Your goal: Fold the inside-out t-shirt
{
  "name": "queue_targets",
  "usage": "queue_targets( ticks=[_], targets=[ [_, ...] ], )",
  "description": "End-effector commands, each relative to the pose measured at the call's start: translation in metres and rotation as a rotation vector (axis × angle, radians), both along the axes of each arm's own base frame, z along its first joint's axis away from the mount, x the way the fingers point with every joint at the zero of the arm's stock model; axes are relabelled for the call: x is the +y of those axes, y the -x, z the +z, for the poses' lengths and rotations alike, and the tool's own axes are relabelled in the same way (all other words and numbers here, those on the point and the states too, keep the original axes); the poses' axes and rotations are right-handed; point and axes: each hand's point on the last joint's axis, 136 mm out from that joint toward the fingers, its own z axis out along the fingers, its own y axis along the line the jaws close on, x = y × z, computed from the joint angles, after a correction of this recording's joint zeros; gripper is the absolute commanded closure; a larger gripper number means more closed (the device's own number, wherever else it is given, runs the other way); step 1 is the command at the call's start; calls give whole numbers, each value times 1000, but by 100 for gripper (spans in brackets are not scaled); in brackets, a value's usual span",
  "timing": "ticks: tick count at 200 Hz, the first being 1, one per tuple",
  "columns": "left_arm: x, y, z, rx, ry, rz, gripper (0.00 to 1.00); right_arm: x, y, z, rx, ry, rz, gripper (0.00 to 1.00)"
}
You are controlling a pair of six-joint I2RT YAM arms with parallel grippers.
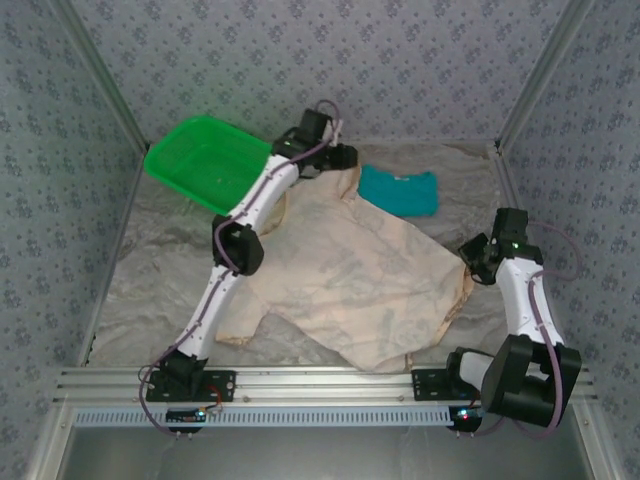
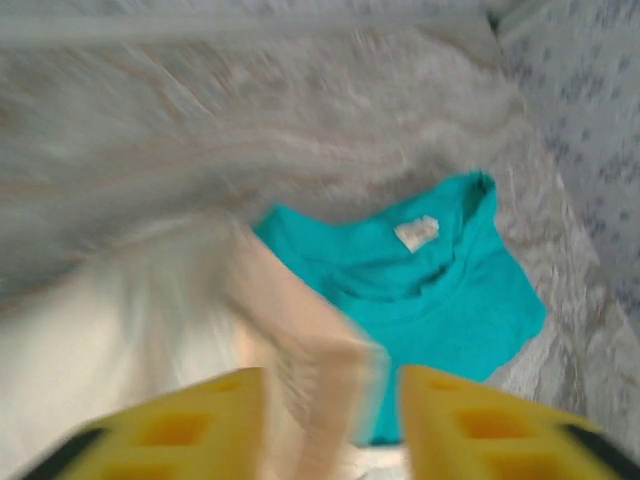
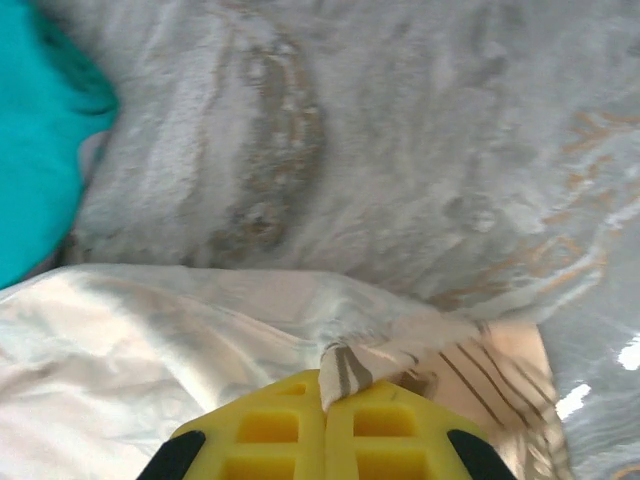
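Observation:
The inside-out t-shirt lies spread across the middle of the table, pale cream side up. My left gripper hovers over its far corner, beside the teal garment. In the left wrist view its yellow fingers stand apart, and a blurred fold of the t-shirt hangs loose in the gap. My right gripper is at the shirt's right edge. In the right wrist view its jaws are shut on a pinched, dark-striped bit of the t-shirt.
A folded teal garment lies at the back, just right of the left gripper. A green basket sits at the back left. The table is covered by a crinkled grey sheet, with patterned walls on three sides.

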Motion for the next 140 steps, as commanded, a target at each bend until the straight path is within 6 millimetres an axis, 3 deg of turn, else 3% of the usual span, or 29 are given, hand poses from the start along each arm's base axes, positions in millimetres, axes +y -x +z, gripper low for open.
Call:
queue_targets(
  ticks=[1, 20, 37, 56, 77, 87, 101, 114, 130, 140],
  targets=[
    [-14, 11, 85, -159, 99, -42, 34, -2, 4, -7, 8, 11, 23, 94],
    [-4, 21, 89, -144, 53, -56, 33, 7, 14, -9, 34, -9, 70, 92],
    [-2, 53, 95, -115, 16, -146, 34, 7, 24, -11, 52, -4, 62, 95],
    [-10, 108, 85, -89, -95, -278, 35, 3, 30, -6, 70, 10, 44, 99],
    [-21, 180, 55, -81, -206, -418, 37, 3, 26, 5, 44, -7, 5, 100],
    [-21, 206, 43, -76, -215, -440, 37, -1, 24, 5, 36, -7, -33, 100],
    [-7, 230, 13, -14, -227, -409, 37, -16, 20, 1, 41, 6, -101, 100],
    [22, 239, -19, 75, -277, -315, 40, -34, 17, -4, 64, 38, -164, 99],
    [67, 244, -48, 158, -337, -172, 41, -45, 11, -5, 80, 77, -180, 71],
    [96, 247, -57, 192, -349, -69, 43, -39, 2, 2, 88, 123, -95, 63]
  ],
)
